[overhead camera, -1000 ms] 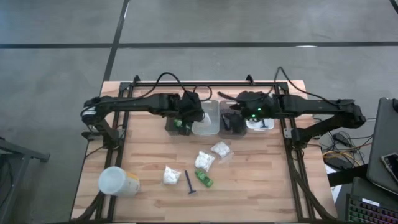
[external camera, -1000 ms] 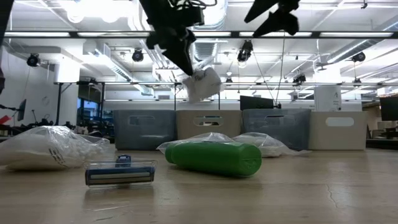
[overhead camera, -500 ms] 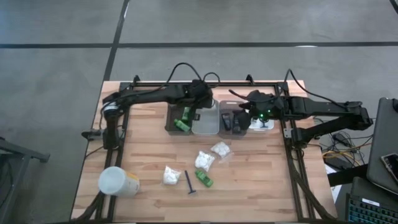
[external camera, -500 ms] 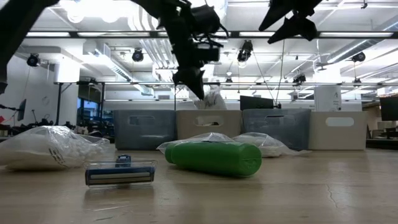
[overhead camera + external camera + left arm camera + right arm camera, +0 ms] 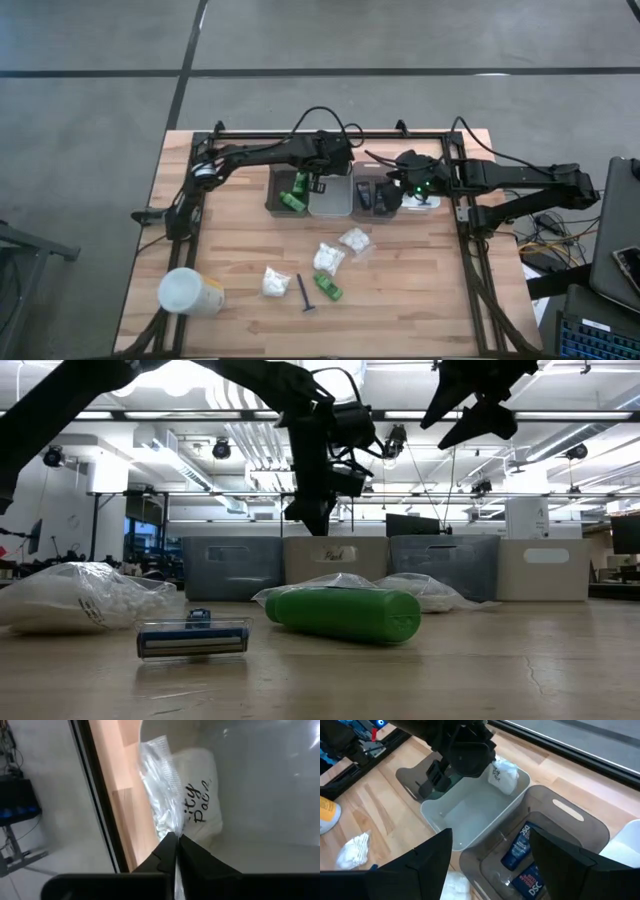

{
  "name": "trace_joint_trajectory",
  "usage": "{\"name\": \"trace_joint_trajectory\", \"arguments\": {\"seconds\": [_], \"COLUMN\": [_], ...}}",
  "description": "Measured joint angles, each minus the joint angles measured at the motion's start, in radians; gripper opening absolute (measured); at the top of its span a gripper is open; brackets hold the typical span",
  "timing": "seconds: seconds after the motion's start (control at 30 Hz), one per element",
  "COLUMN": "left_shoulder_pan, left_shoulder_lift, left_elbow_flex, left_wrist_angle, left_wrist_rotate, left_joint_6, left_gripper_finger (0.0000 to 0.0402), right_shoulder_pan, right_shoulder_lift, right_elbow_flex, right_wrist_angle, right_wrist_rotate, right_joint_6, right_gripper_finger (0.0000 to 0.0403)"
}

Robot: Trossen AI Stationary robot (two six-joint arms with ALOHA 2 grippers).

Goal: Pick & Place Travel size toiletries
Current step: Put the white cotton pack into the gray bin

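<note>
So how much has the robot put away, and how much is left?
Some is done: two green bottles lie in the left bin, black tubes in another. In hand: the left hand is shut on a white packet inside the clear bin; the right hand waits open nearby. Left on the table: three packets, a razor and a green bottle.

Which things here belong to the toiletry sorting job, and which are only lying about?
Job: white packets, green bottle, razor, black tubes, held packet, left gripper, grey bins.
Lying about: large white cylinder, laptop.
</note>
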Motion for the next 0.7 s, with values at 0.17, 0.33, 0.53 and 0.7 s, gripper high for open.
{"name": "trace_joint_trajectory", "arguments": {"seconds": [0.17,0.33,0.53,0.7], "left_shoulder_pan": [0.001,-0.001,-0.001,-0.002], "left_shoulder_lift": [-0.002,-0.005,-0.007,-0.022], "left_elbow_flex": [-0.001,0.005,0.005,0.005], "left_wrist_angle": [0.007,0.009,0.008,0.003], "left_wrist_rotate": [0.040,0.076,-0.021,-0.085], "left_joint_6": [0.002,-0.035,-0.045,-0.045], "left_gripper_finger": [0.0050,0.0098,0.0154,0.0176], "right_shoulder_pan": [0.000,0.000,0.000,0.000], "right_shoulder_lift": [0.000,0.000,0.000,0.000], "right_elbow_flex": [0.000,0.000,0.000,0.000], "right_wrist_angle": [0.000,0.000,0.000,0.000], "right_wrist_rotate": [0.000,0.005,0.006,0.008], "right_joint_6": [-0.004,-0.010,-0.018,-0.020], "right_gripper_finger": [0.0272,0.0280,0.0291,0.0300]}}
